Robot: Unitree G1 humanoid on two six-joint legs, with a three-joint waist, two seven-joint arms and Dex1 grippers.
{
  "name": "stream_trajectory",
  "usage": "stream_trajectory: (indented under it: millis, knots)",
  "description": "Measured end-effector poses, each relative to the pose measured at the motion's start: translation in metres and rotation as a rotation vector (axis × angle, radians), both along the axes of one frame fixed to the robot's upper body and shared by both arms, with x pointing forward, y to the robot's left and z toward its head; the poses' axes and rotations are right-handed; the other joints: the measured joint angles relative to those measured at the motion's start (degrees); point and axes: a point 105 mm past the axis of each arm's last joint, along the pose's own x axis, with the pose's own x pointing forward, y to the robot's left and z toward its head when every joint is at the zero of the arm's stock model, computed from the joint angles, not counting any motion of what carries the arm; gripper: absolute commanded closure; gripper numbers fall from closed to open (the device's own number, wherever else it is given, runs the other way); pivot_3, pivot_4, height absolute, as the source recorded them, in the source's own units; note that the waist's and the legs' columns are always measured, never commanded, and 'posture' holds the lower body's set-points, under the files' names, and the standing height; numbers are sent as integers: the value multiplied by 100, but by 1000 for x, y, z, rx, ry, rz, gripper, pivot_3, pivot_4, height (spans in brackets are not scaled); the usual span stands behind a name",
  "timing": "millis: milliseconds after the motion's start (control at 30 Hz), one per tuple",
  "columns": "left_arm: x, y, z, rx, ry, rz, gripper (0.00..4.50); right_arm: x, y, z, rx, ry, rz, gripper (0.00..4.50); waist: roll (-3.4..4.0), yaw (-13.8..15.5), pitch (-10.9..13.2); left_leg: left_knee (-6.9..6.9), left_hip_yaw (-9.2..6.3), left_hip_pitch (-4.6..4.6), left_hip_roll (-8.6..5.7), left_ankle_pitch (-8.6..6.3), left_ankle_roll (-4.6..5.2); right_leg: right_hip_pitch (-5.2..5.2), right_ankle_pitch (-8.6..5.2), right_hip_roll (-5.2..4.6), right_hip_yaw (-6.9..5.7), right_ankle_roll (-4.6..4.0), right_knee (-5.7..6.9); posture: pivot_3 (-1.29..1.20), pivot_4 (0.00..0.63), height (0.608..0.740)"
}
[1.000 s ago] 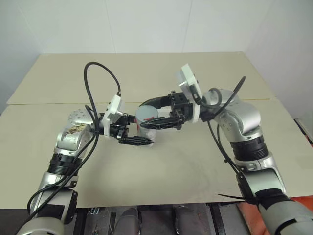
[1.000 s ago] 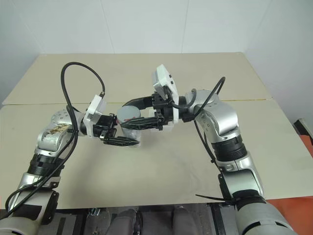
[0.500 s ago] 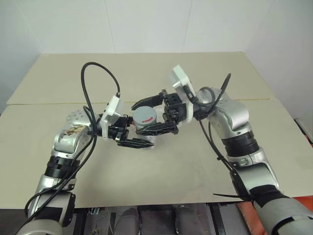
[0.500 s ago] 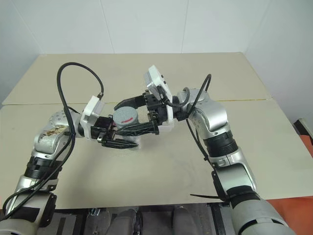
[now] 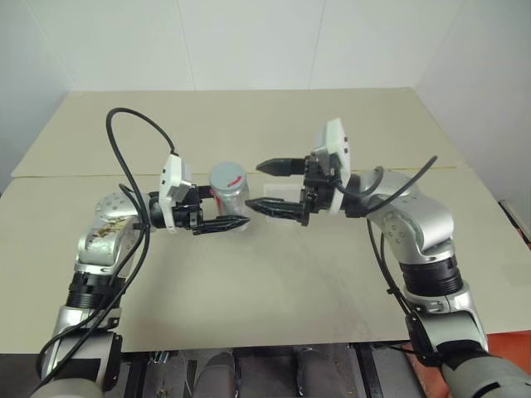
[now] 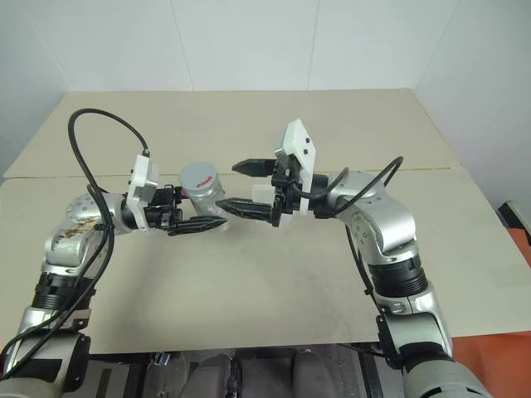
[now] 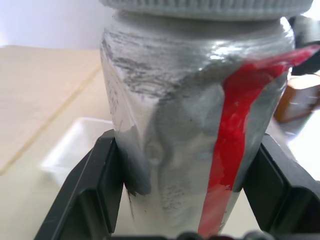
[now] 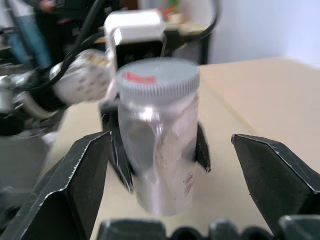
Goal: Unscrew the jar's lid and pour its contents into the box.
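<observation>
My left gripper [image 5: 227, 209] is shut on the silvery jar [image 5: 229, 197] and holds it upright above the table. In the left wrist view a red stripe runs down the side of the jar [image 7: 200, 130], which sits between the black fingers [image 7: 95, 190]. The grey lid [image 5: 228, 176], with its red mark, sits on the jar's top. My right gripper [image 5: 257, 186] is open just to the right of the jar, fingers pointing at it without touching. The right wrist view shows the lid [image 8: 157, 77] in front of the wide jaws. The box [image 7: 70, 150], a pale shallow tray, lies on the table to the right of the jar, below my right gripper. The contents are hidden.
The beige table [image 5: 274, 282] has a seam [image 5: 75, 174] running across it behind the arms. Its front edge [image 5: 265, 344] is close to me. Black cables [image 5: 124, 124] loop above both wrists.
My right gripper opened, let go of the lid and drew back to the right. My left gripper carried the jar a little to the left.
</observation>
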Motion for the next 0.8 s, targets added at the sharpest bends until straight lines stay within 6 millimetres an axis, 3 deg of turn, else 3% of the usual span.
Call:
stream_trajectory:
  millis: [300,500,800]
  knots:
    - [22,-2,-8,-25,-15,217,1529,2,5,13,54,-15,-170,49,0,15,0,0,0,-2,-2,0,0,-2,0,-1,0,0,0,0,150,740]
    - [28,-11,-11,-41,-8,239,1529,8,24,13,31,-15,-247,49,0,-4,0,0,0,-2,-6,1,-1,-5,0,-1,0,0,6,0,150,740]
    - [30,-20,-5,-61,-22,230,1529,17,34,6,0,19,-303,49,0,-9,0,0,0,-3,-17,1,-2,-9,0,-3,0,0,10,0,150,740]
